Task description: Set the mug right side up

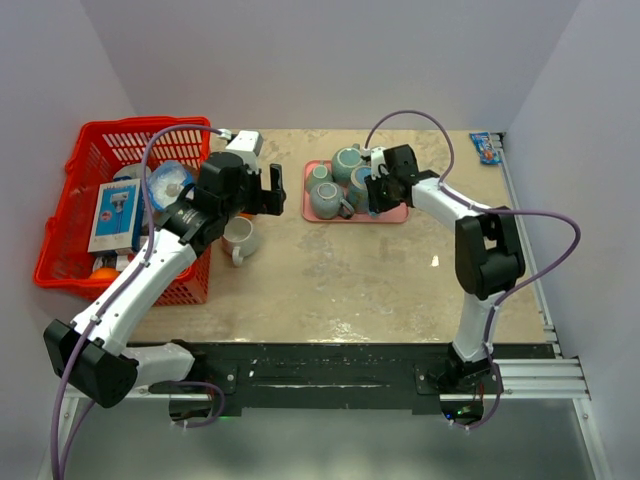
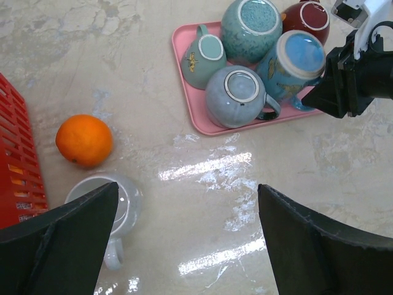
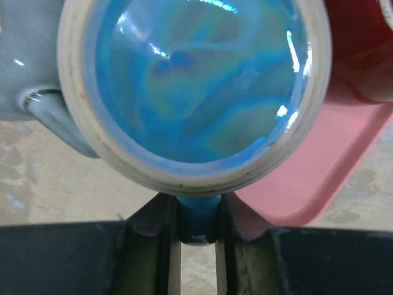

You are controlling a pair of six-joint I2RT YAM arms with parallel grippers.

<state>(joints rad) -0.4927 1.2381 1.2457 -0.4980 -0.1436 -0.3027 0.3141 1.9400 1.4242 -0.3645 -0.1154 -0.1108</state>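
1. The right gripper [image 3: 196, 216] is clamping its fingers on the handle of the blue glazed ceramic mug [image 3: 190, 86], at the bottom centre of the right wrist view
2. This mug is sitting near the middle of the pink plastic tray [image 2: 195, 114], in the upper right of the left wrist view, pressing against the rounded grey mug [image 2: 241, 92] beside it
3. A flat glossy blue disc ringed in cream is facing the cameras; I am reading it as the mug's underside, so the mug is judged to be sitting bottom-up
4. The left gripper [image 2: 187, 209] is hanging with its fingers wide apart and holding nothing, low in the left wrist view, near a white mug [image 2: 126, 200] standing mouth-up and a round orange fruit [image 2: 84, 140]
5. As for progress, the handle grasp is looking done, while the lift, the half-turn and the set-down on its base are all remaining
6. The neighbouring mugs are crowding the tray, so the turn is probably needing clearance above them
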